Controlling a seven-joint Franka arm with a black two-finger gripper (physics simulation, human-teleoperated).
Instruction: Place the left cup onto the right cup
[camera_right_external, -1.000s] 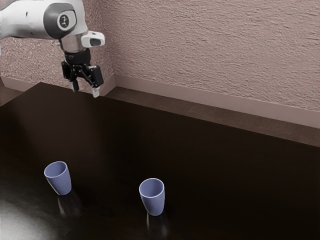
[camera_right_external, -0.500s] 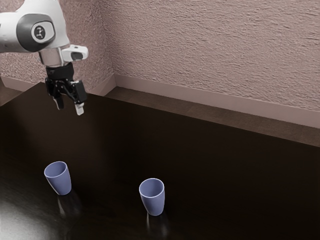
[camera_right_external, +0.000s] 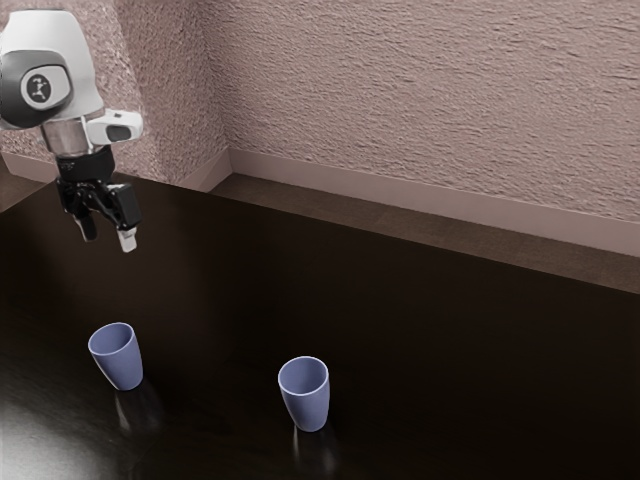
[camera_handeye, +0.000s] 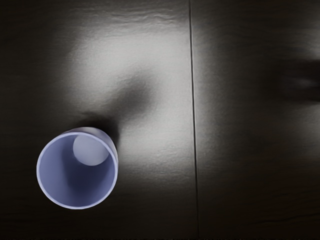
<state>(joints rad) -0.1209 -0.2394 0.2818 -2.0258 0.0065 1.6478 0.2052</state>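
On my feed the bench (camera_right_external: 420, 330) looks like dark polished wood, glossy enough to throw reflections. The left cup (camera_right_external: 115, 355) and right cup (camera_right_external: 304, 392) look like smooth blue plastic. The wall (camera_right_external: 430, 90) is rough plaster and the pincer (camera_right_external: 108, 238) is matt black.

- Rough pinkish-brown plaster wall (camera_right_external: 420, 90) across the back; meets a second stretch of wall at a corner toward the exterior view's left.
- Plain pale-brown baseboard (camera_right_external: 430, 205) along the wall's foot.
- Narrow strip of brown floor (camera_right_external: 500, 240) between baseboard and table edge.
- Dark, glossy table (camera_right_external: 420, 330), nearly black, faint wood grain.
- Soft white glare (camera_right_external: 25, 440) on the tabletop at the exterior view's lower left.
- Thin straight seam (camera_handeye: 192, 100) across the tabletop, noted from the wrist view, beside a broad patch of reflected light.
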